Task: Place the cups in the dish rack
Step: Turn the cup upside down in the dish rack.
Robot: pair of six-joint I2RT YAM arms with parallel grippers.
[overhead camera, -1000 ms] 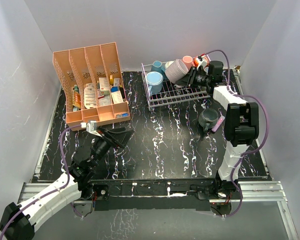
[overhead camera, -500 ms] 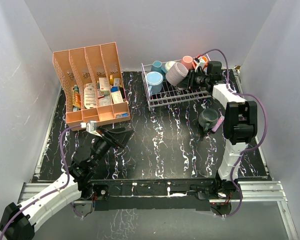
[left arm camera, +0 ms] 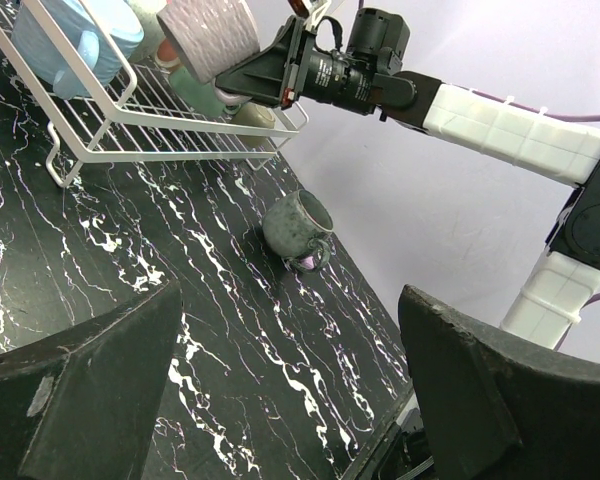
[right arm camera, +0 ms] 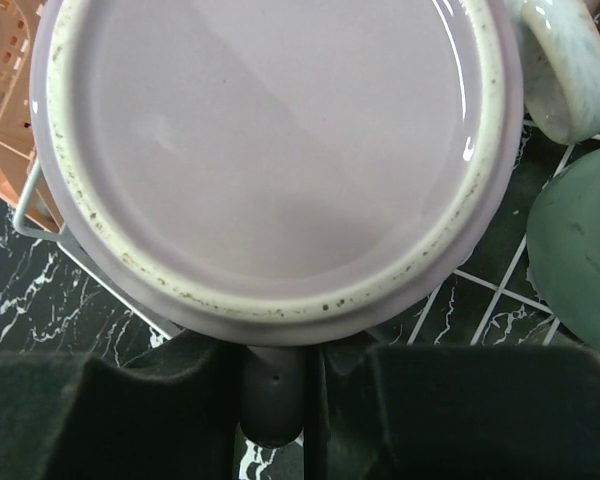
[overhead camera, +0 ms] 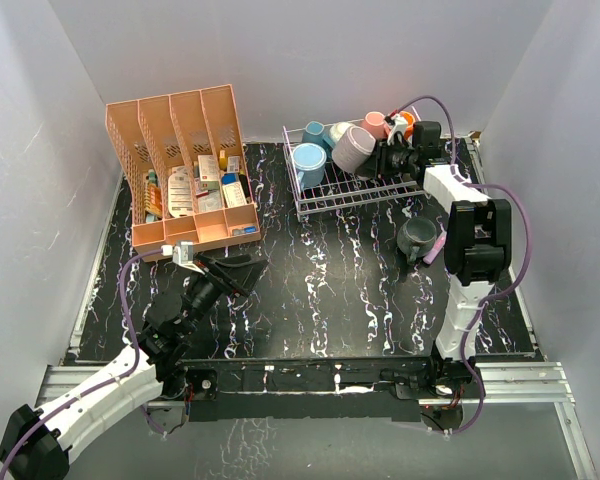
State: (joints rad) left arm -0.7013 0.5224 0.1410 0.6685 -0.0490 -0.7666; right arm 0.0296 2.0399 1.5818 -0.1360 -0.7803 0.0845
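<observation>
My right gripper [overhead camera: 382, 157] is shut on the handle [right arm camera: 272, 395] of a lilac mug [overhead camera: 352, 148] and holds it tilted over the white wire dish rack [overhead camera: 352, 196]. In the right wrist view the mug's base [right arm camera: 280, 150] fills the frame. A light blue mug [overhead camera: 308, 163], a teal mug [overhead camera: 313, 131], a pink mug [overhead camera: 375, 122] and an orange one [overhead camera: 406, 120] are in the rack. A dark grey mug [overhead camera: 417, 238] lies on the table in front of the rack; it also shows in the left wrist view [left arm camera: 295, 225]. My left gripper [overhead camera: 242, 270] is open and empty, over the table.
A salmon-pink slotted organizer [overhead camera: 180, 165] full of small packets stands at the back left. A small pink stick [overhead camera: 441, 245] lies beside the dark grey mug. White walls close the table on three sides. A green mug [right arm camera: 580, 250] sits right of the lilac one.
My right wrist has shifted slightly toward the back with the lilac mug still held over the rack. The left arm has not moved.
</observation>
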